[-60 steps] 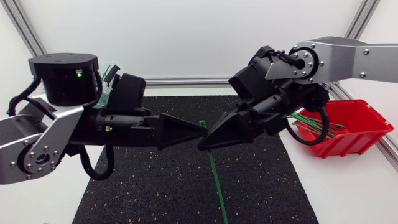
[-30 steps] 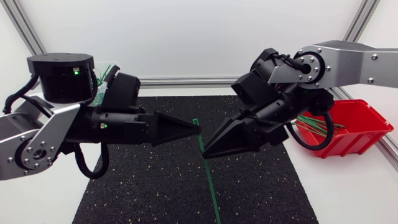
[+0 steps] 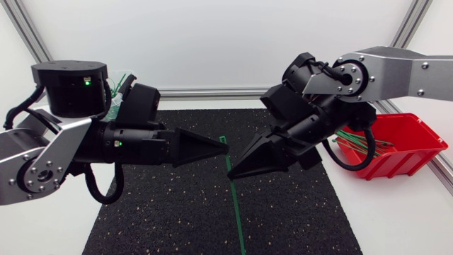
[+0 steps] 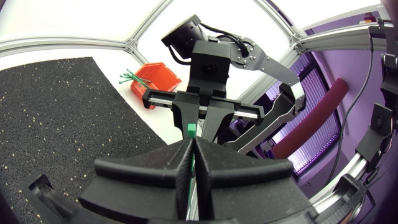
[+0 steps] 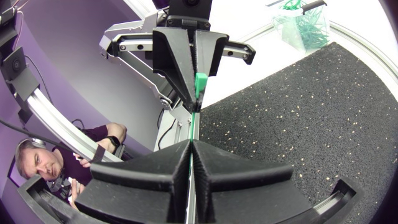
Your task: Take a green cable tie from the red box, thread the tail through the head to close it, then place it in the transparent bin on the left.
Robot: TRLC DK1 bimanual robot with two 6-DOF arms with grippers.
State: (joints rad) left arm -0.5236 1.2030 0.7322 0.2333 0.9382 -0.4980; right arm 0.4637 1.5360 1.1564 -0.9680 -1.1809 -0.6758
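1. Cable tie (image 3: 236,212) — bright green along its strap; its square head (image 4: 191,129) is the same green.
2. Red box (image 3: 417,142) — glossy red, with darker green spare ties (image 3: 361,138) in it.
3. Mat (image 3: 163,219): black, flecked all over with small pale specks.
4. Table (image 3: 396,227): plain white around the mat.
5. Left gripper (image 3: 225,147) and right gripper (image 3: 231,172): matte black.
6. Left arm (image 3: 42,163) and right arm (image 3: 403,67): silver-grey links, black joints; a small green light (image 3: 87,82) glows on the left arm's black housing.
7. Transparent bin (image 5: 280,18): clear, with green bundled ties (image 5: 311,25) showing through.
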